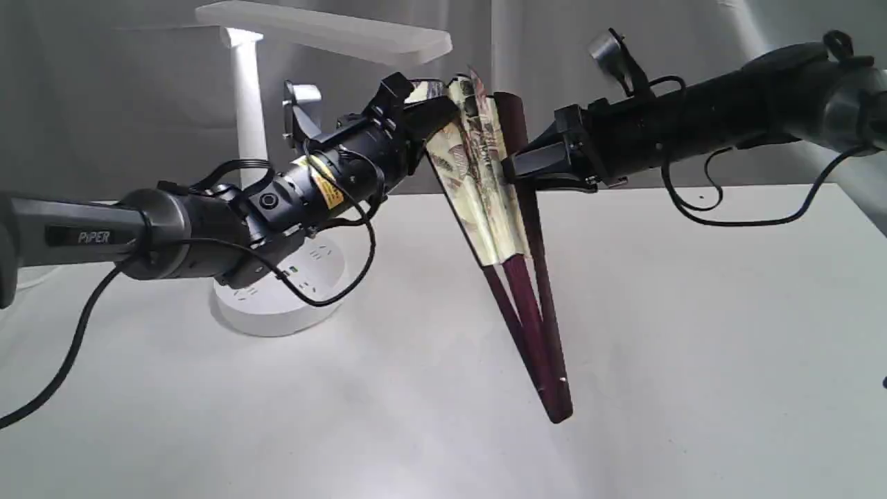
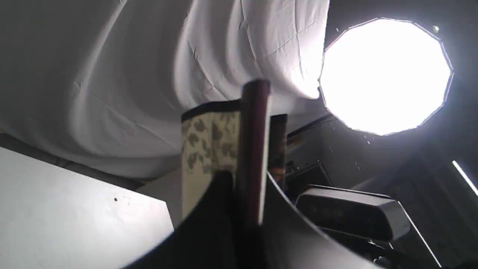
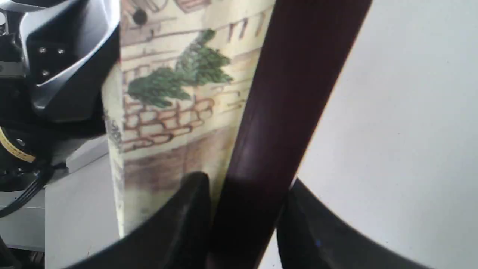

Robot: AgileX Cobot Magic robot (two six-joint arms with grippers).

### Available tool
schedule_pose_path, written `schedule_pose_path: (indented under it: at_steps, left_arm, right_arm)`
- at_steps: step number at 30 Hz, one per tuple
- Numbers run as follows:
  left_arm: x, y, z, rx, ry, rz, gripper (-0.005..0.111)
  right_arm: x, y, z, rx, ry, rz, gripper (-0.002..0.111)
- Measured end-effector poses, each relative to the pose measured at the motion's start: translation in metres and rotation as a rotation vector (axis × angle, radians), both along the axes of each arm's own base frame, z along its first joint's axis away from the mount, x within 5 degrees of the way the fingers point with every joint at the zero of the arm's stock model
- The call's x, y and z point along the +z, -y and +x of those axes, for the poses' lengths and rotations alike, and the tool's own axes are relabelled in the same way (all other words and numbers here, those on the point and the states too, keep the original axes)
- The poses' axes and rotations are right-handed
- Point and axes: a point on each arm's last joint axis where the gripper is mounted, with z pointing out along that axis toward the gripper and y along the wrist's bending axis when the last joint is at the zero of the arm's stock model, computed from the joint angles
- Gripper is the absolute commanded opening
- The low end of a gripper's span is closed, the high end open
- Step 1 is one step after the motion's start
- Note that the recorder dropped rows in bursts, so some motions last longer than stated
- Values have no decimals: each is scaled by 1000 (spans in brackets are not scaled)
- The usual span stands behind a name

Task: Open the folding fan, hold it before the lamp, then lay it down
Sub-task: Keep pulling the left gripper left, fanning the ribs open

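The folding fan (image 1: 478, 187) hangs in the air over the table, a little way spread, its pivot end low and its painted cream paper up beside the lamp head. My left gripper (image 1: 433, 114) is shut on the left guard near the fan's top; the left wrist view has that maroon guard (image 2: 254, 149) pinched between the fingers. My right gripper (image 1: 516, 170) is shut on the right guard (image 3: 283, 112), with the pleated paper (image 3: 175, 93) beside it. The white lamp (image 1: 249, 104) stands at the back left behind my left arm, with its round base (image 1: 277, 305) on the table.
The white table (image 1: 693, 312) runs under both arms. A grey cloth backdrop hangs behind. Black cables loop under each arm. The left wrist view looks up at a bright round studio light (image 2: 386, 74) and a camera bar (image 2: 351, 213).
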Motion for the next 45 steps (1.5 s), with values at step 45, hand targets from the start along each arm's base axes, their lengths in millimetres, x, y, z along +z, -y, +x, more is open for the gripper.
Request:
schedule_pose_path:
  at_steps: [45]
  left_arm:
    - [-13, -26, -3, -221, -170, 46, 0]
  right_arm:
    - [1, 74, 9, -188, -78, 33, 0]
